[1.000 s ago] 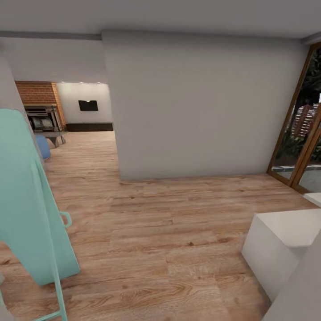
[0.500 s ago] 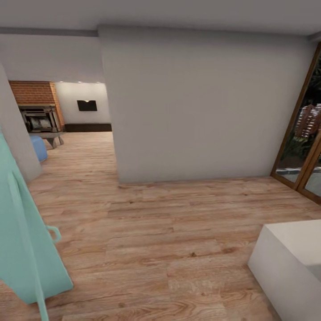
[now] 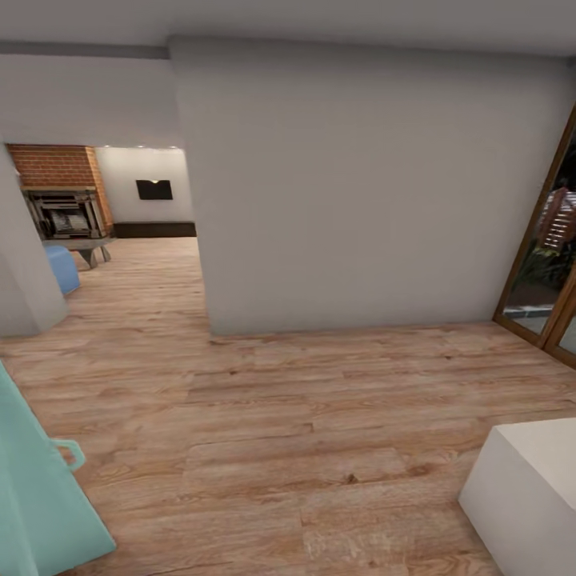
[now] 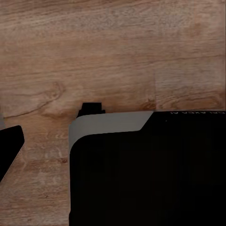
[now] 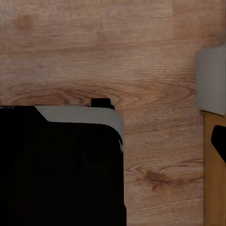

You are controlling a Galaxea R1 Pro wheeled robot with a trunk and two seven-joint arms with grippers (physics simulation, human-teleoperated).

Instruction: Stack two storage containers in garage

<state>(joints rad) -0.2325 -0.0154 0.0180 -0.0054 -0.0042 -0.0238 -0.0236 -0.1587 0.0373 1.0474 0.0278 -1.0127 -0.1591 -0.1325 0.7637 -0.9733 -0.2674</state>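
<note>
Black base (image 4: 146, 174), rounded grey edge, faint lettering

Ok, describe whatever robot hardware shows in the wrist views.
Both wrist views show a matte black robot part with a rounded grey rim and a small black tab. Faint white lettering marks the left one. Whether any dark shape is the fingers is unclear.

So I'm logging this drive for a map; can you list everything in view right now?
Light wood plank floor: one, tan, underfoot throughout.
Plain grey wall block: one, straight ahead.
Red brick fireplace: one, far left room.
Black wall TV: one, far back wall.
Blue rounded seat: one, near fireplace.
Grey low table: one, by fireplace.
Wood-framed glass doors: brown, right edge.
Turquoise panel with handle: one, lower left.
White box-shaped block: one, lower right.
Robot's black body part with grey rim: in both wrist views, over the floor.
</note>
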